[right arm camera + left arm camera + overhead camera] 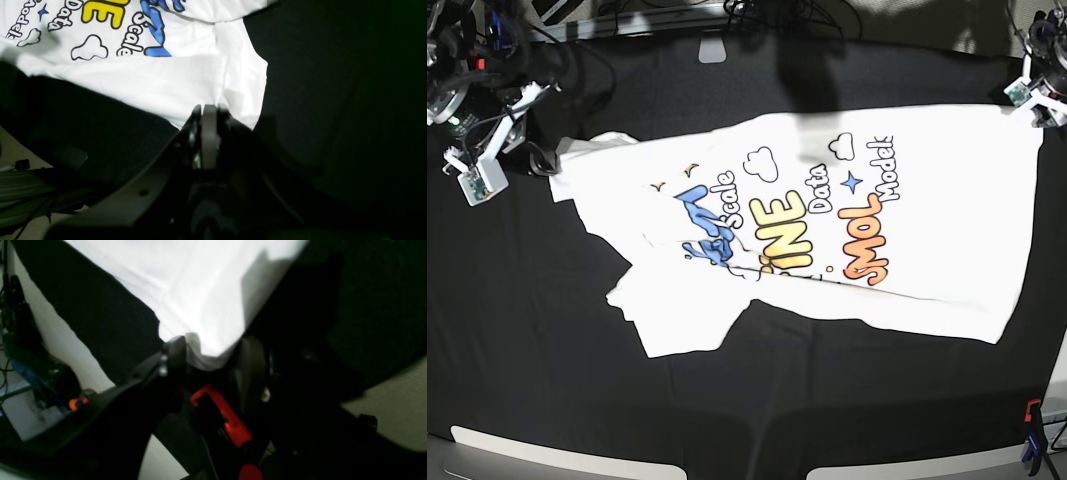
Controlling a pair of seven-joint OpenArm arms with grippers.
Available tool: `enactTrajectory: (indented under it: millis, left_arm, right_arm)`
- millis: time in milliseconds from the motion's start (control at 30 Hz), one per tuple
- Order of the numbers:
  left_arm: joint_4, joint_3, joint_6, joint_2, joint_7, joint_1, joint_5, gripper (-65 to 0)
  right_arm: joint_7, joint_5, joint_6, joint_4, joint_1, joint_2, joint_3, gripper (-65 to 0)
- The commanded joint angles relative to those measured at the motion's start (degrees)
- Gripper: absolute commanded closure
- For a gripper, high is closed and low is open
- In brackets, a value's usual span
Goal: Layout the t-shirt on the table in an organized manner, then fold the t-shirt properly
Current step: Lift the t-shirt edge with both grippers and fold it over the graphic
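Observation:
The white t-shirt (pixel 827 210) lies spread on the black table (pixel 827 400) with its colourful print facing up. One sleeve end is bunched and folded at the front left. My left gripper (pixel 210 350) is at the shirt's far right corner (pixel 1030 100). Its jaws stand open, and the plain white corner (pixel 203 355) lies loosely between them. My right gripper (pixel 209 108) is at the shirt's far left end (pixel 545 162). It is shut on the shirt's edge (pixel 233 100), close to the blue lettering.
An orange and blue clamp (pixel 1032 420) grips the table's front right edge. Another clamp (pixel 77 403) shows beside the left arm. Cables (pixel 757 15) run along the back edge. Black cloth stretches wide in front of the shirt.

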Motion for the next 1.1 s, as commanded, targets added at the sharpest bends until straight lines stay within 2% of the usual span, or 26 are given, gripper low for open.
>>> enactTrajectory:
  millis: [0, 100, 267, 333, 400, 433, 667, 867, 967, 1000, 1067]
  left_arm:
    - [0.31, -0.42, 0.24, -0.76, -1.60, 0.31, 0.11, -25.6]
    - [0.31, -0.42, 0.24, -0.48, -6.19, 0.31, 0.11, -25.6]
    - [0.31, -0.42, 0.22, -0.02, -6.25, 0.17, 0.11, -23.9]
    - [0.31, -0.42, 0.22, 0.20, -6.47, 0.17, 0.07, -15.9]
    - [0.31, -0.42, 0.20, 0.28, -7.34, 0.22, 0.02, -2.0]
    - [0.31, -0.42, 0.20, 0.31, -7.30, 0.20, -0.46, 0.0]
    - [0.33, -0.42, 0.22, 0.28, -7.32, 0.17, -1.86, 0.0]
    - [0.35, -0.42, 0.22, 0.28, -7.28, -0.81, -1.86, 0.0]
    - [0.35, -0.44, 0.26, 0.26, -6.54, -1.68, -1.90, 0.0]
    - [0.35, -0.46, 0.79, 0.28, -5.49, -2.23, -2.19, 0.0]
    - [0.35, -0.59, 4.79, 0.24, -2.21, -3.39, -6.97, 0.0]
  right_arm:
    - [1.68, 0.61, 0.28, 1.05, 0.15, 0.92, 0.55, -1.1]
    - [1.66, 0.61, 0.28, 1.05, 0.15, 0.92, 0.55, -1.1]
    - [1.51, 0.63, 0.28, 1.05, 0.15, 0.92, 0.55, -1.1]
    - [1.49, 0.59, 0.28, 1.05, 0.15, 0.92, 0.55, -1.1]
    - [1.44, 0.59, 0.28, 1.05, 0.13, 0.92, 0.55, -1.1]
    - [1.44, 0.61, 0.28, 1.05, 0.15, 0.94, 0.55, -1.1]
    - [1.75, 0.63, 0.28, 1.07, 0.13, 1.44, 0.37, -1.1]
    - [2.14, 0.59, 0.28, 1.11, 0.15, 5.81, -2.03, -1.0]
    - [4.61, -0.02, 0.28, 1.11, 0.20, 7.21, -2.86, -0.1]
    - [6.58, -1.11, 0.28, 1.11, 0.17, 7.41, -2.89, 0.0]
    - [10.84, -5.38, 0.28, 1.09, 0.17, 7.41, -2.89, 0.0]
